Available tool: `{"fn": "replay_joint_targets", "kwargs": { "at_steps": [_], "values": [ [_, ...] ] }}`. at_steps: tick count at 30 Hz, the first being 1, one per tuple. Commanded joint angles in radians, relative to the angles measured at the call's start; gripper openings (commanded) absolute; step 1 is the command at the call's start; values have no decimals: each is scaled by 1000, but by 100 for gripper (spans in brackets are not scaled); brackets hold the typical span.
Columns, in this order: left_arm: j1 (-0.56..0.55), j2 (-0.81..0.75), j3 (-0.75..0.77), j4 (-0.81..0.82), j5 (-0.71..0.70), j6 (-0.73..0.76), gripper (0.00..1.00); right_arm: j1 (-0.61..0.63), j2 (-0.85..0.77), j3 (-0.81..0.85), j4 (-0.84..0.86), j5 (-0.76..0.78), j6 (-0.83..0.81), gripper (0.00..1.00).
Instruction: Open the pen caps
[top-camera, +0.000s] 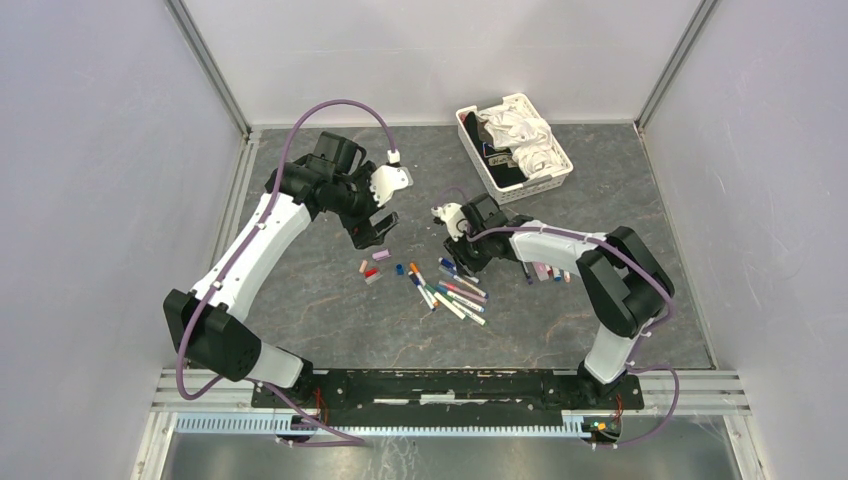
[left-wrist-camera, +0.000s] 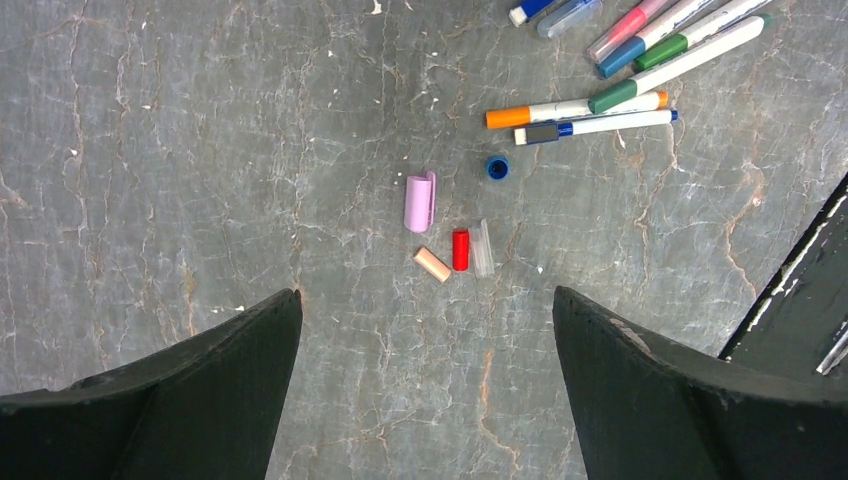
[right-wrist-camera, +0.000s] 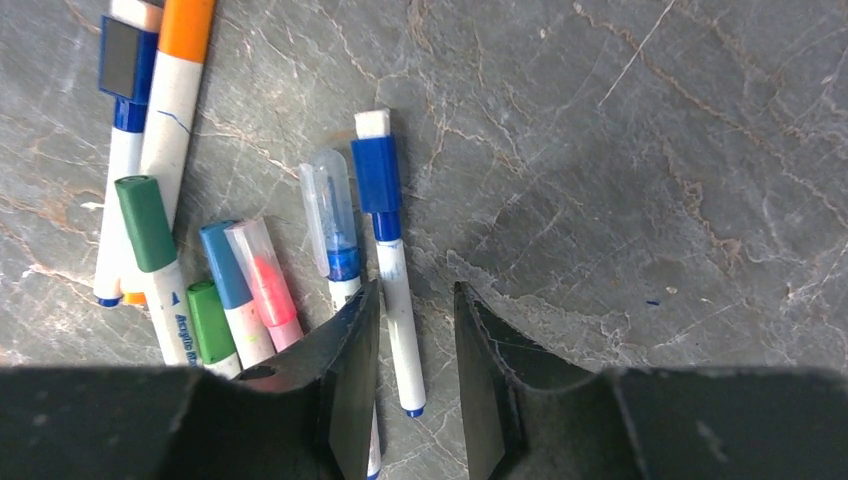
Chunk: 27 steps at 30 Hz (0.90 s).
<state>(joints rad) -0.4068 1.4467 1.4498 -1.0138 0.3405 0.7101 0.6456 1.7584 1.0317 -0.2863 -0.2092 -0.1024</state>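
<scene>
Grey tabletop (right-wrist-camera: 650, 150) bears a blue-capped pen (right-wrist-camera: 393, 265) lying between the jaws of the released right claw (right-wrist-camera: 416, 295); left claw (left-wrist-camera: 425, 295) gapes wide.

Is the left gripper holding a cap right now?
No, the left gripper is wide open and empty; the caps lie loose.

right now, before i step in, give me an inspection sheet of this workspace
surface: grey marbled tabletop, no spill seen
job's things: pens heaped at centre, several capped; loose lilac cap, red cap, clear cap, tan cap and blue cap beside them
clutter: white basket holding white cloth, far side
grippers: left gripper open above the loose caps; right gripper partly open, astride a blue-capped pen
cables: purple cable loops over left arm; second purple cable along right arm
surroundings: plain walls, metal frame posts
</scene>
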Motion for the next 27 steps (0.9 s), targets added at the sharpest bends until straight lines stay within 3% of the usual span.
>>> {"fn": "replay_joint_targets", "kwargs": {
  "at_steps": [1,10,15,19,22,27],
  "values": [
    [4,2,25,-15,10,26,100,1,19,-22,24,26,-3,38],
    [3,14,30,-32,34,31,100,2,18,-46,40,72,-19,31],
    [4,22,-3,-57,104,62,100,-14,-47,-20,38,-6,-1,0],
    [3,-2,-60,-74,222,159,100,-18,-128,15,31,-109,34,0],
    [4,-38,-111,-74,343,249,100,-18,-167,16,44,-263,78,0],
    [-6,-49,-152,-53,420,343,100,-8,-184,-27,120,-524,172,0]
  ]
}}
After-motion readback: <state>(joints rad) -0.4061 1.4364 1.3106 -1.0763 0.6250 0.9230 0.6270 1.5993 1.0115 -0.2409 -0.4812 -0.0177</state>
